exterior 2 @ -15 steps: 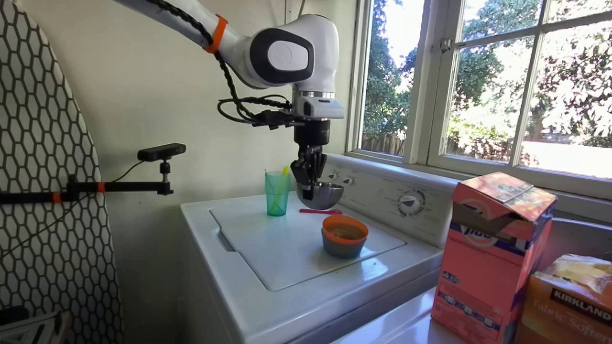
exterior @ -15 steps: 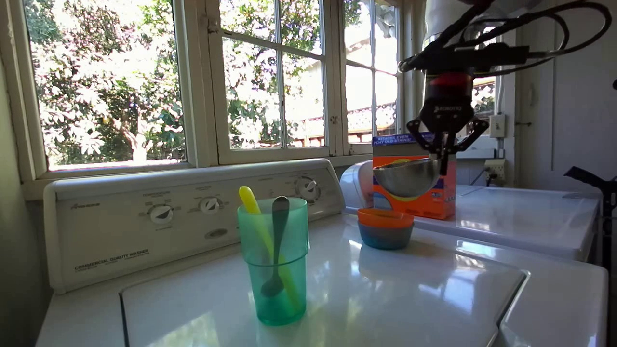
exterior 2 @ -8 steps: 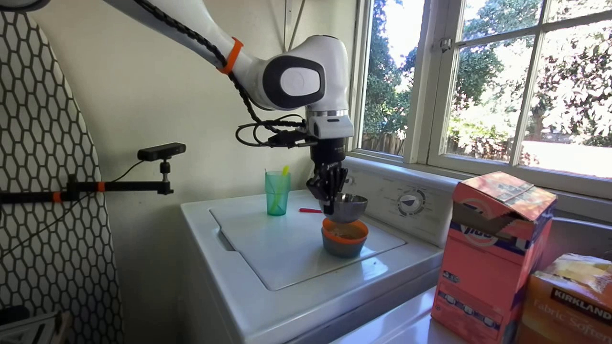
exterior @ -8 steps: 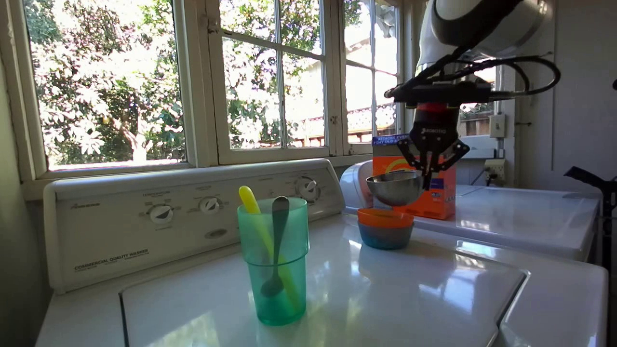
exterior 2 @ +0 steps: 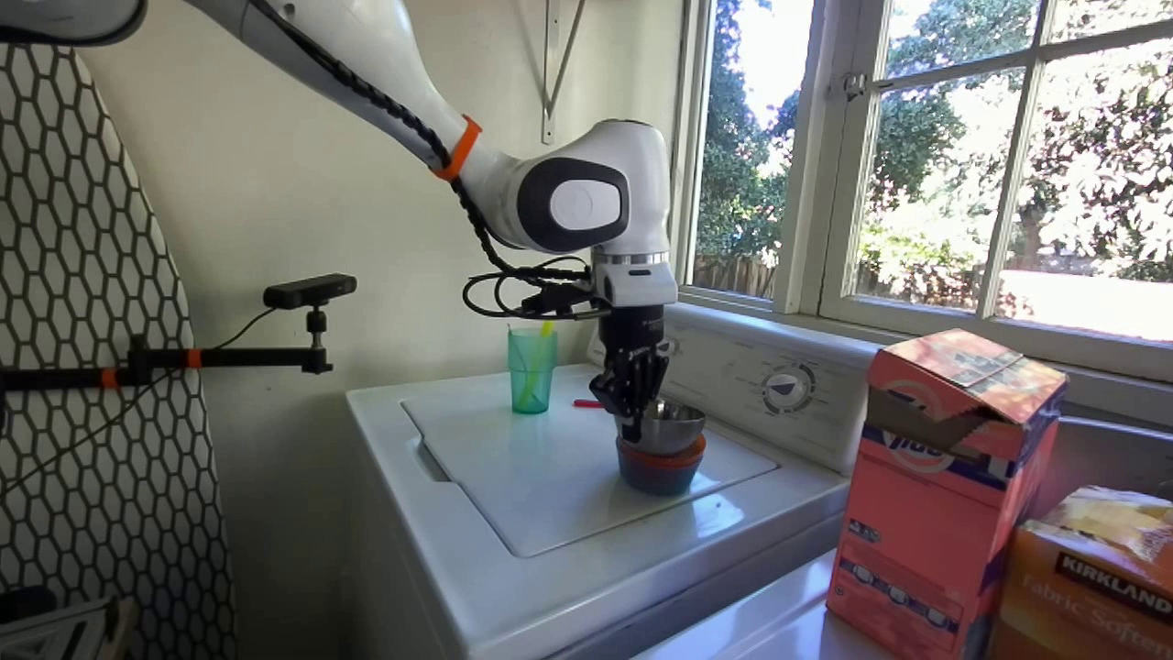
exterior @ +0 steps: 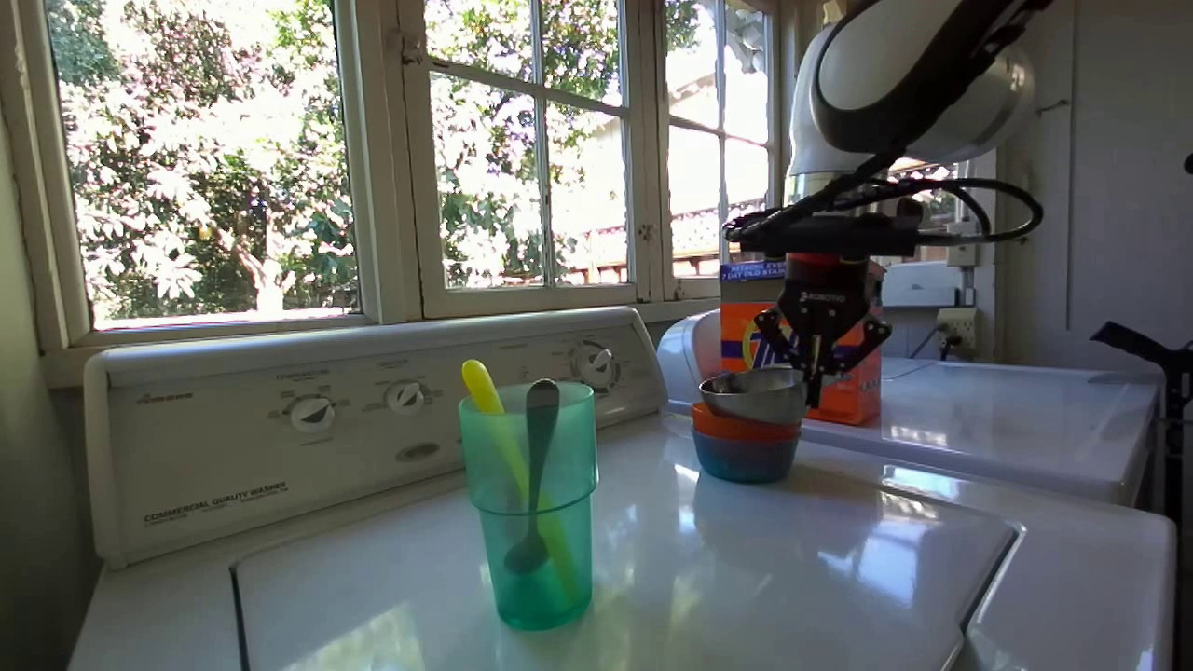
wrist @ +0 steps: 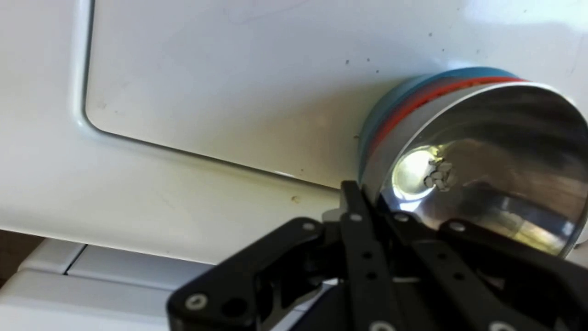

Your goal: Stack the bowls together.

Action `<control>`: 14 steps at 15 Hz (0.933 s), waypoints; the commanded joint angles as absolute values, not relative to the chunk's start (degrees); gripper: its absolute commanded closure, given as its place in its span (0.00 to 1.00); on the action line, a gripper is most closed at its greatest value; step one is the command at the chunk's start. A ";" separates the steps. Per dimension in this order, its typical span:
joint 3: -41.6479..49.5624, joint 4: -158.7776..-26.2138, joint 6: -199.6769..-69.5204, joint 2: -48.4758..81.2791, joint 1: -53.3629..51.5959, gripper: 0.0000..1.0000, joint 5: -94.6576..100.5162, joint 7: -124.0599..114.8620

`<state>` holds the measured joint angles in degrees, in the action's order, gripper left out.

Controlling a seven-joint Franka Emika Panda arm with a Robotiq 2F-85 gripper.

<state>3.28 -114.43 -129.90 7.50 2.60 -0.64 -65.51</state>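
The front of the washer lid (exterior 2: 531,500) was free, but the green cup (exterior: 527,503) stood near one end and a tall box (exterior 2: 930,513) past the bowls (exterior 2: 667,445)

A blue bowl (exterior: 746,460) stands upright on the counter (exterior: 746,596), with an orange bowl (exterior: 725,429) nested in it, the orange wall showing above the blue one. Over the pair is a shiny metal bowl (exterior: 760,403), mouth up and slightly tilted, its underside down at the orange rim; whether it rests there cannot be told.
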 commanded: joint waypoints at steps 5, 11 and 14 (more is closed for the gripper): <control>2.75 -112.92 -126.23 3.68 0.14 0.41 0.63 -66.33; 0.70 -112.63 -117.59 -3.34 -0.30 0.01 -6.71 -51.20; 0.21 -111.78 -113.46 -3.95 -0.60 0.00 -11.82 -42.20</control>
